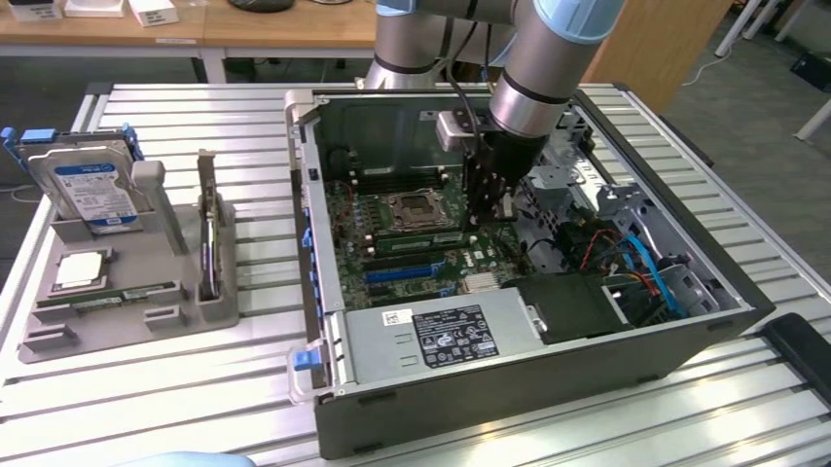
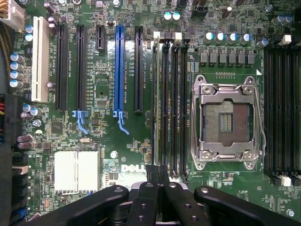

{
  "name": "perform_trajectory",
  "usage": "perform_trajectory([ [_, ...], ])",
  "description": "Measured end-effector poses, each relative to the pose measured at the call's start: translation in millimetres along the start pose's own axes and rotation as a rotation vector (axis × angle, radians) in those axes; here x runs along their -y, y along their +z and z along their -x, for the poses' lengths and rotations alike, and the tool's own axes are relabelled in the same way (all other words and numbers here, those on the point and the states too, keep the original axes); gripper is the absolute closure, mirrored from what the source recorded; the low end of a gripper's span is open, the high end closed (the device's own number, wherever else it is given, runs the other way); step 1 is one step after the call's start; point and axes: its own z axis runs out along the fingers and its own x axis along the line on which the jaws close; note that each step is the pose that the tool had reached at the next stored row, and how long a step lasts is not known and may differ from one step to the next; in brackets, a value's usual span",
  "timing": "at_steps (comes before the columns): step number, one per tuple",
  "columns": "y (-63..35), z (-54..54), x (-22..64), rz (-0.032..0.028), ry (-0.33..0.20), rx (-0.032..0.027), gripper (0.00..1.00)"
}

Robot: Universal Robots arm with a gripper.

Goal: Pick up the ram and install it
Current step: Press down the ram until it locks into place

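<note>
Your gripper point(image 1: 499, 206) is down inside the computer case point(image 1: 727, 321), just beside the CPU socket point(image 1: 413, 207), and its jaws are pinched fully together with nothing between them that I can make out.

In the wrist view the closed fingertips point(image 2: 151, 173) sit over one end of the memory slots point(image 2: 175, 103) that flank the socket. In the slot of that bank farthest from the socket, the ram point(image 2: 158, 103) looks to be standing edge-on, though whether it is latched home I cannot tell. Its long axis runs parallel to the socket's near side, stretching away from your fingertips along the slot. So the stick lies straight ahead of the tool and just below it, not off to either side. That lengthwise line-up is what matters (any push lands on this end).

Well away from the socket, outside the case, a second green stick point(image 1: 111, 296) lies flat in the grey parts tray point(image 1: 195, 316), next to the hard drive point(image 1: 89, 187).
</note>
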Motion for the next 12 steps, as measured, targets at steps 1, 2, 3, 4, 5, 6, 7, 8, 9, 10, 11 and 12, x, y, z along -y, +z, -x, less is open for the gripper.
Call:
perform_trajectory([
  [1, 0.2, 0.0, 0.0, 0.0, 0.0, -0.0001, 0.9],
  [2, 0.4, 0.0, 0.0, 0.0, 0.0, -0.0002, 0.9],
  [3, 0.6, 0.0, 0.1, 0.0, 0.0, -0.0002, 0.9],
  [4, 0.9, 0.0, 0.1, -0.0001, 0.0, 0.0, 0.9],
  [5, 1.1, 0.0, 0.1, 0.0, 0.0, -0.0001, 0.9],
  [6, 1.2, 0.0, 0.1, 0.0, 0.0, -0.0001, 0.9],
  [7, 1.3, 0.0, 0.1, 0.0, 0.0, -0.0002, 0.9],
  [8, 1.4, 0.0, 0.1, 0.0, 0.0, -0.0001, 0.9],
  [9, 1.4, 0.0, 0.1, 0.0, 0.0, -0.0001, 0.9],
  [10, 1.2, 0.0, 0.1, 0.0001, 0.0, -0.0001, 0.9],
  [11, 0.1, 0.0, 0.0, 0.0004, 0.0, 0.0002, 0.9],
  [12, -2.0, 0.0, -0.3, 0.0009, 0.0, 0.0007, 0.9],
])
